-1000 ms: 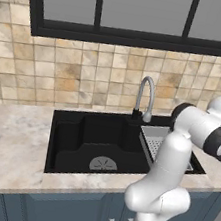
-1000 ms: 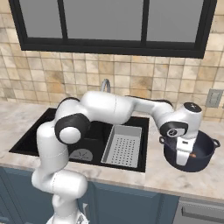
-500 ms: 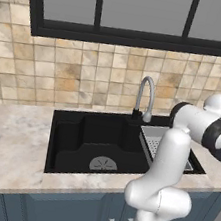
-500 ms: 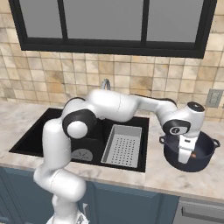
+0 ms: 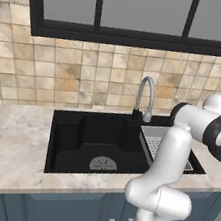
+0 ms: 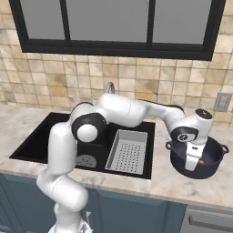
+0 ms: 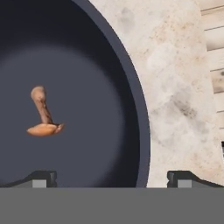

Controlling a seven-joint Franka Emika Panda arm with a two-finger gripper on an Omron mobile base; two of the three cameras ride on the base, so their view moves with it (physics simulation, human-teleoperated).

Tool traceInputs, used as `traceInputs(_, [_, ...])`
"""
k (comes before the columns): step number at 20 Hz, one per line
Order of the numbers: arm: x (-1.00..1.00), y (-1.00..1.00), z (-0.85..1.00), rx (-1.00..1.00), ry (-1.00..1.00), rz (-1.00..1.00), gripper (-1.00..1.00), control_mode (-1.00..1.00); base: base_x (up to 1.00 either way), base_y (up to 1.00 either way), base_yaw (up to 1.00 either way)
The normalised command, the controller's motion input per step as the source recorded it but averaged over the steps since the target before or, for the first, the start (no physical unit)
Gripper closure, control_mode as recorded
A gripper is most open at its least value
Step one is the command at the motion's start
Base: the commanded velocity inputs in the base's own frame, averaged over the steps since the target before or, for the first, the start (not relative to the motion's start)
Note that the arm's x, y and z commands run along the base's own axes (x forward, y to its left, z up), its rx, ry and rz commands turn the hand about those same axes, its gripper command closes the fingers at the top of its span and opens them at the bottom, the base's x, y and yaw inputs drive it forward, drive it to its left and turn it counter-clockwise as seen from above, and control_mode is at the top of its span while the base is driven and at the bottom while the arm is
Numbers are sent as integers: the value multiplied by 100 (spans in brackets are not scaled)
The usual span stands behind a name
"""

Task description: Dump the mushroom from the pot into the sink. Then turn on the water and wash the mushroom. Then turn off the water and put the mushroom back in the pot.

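Hovering over pot rim, gripper spread wide, holding nothing. Mushroom lies on pot floor; pot on counter, right of sink. First step: dumping. Next: close on rim, lift, tip.

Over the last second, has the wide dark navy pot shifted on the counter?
No. In the right base view the wide dark navy pot sits in the same place on the marble counter, right of the grey strainer tray, as before.
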Motion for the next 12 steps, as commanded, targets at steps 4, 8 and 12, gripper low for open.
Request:
traceInputs(4, [0,-10,-28,0,0,0,-100,-100,0,0,0])
traceInputs(8, [0,-6,-24,0,0,0,-100,-100,0,0,0])
traceInputs(12, [0,-1,-29,0,0,0,-100,-100,0,0,0])
